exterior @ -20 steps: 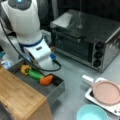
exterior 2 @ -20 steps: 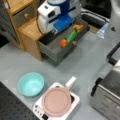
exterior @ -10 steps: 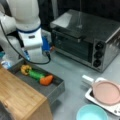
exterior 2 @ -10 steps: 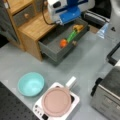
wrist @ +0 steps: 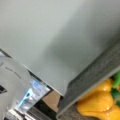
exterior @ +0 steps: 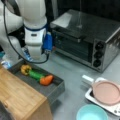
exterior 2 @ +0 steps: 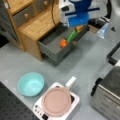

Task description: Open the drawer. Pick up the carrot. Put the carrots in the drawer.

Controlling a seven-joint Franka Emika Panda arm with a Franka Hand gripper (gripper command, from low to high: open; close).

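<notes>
Grey tabletop (exterior: 75, 72); stubby carrot (exterior: 46, 80) inside open drawer (exterior: 53, 91).

We see a matt grey drawer (exterior: 53, 91) under a light, grained wooden cabinet top (exterior: 17, 96). The toaster oven (exterior: 87, 37) looks like brushed silver metal with a dark glass door. The carrot (exterior: 46, 80) looks smooth, plastic-like; the teal bowl (exterior 2: 30, 83) slightly glossy.

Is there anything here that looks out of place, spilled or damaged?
Nothing stands out. The drawer is open, with the carrot, a green vegetable and a yellow pepper lying inside it. The gripper is visible; the arm hangs above the drawer.
</notes>
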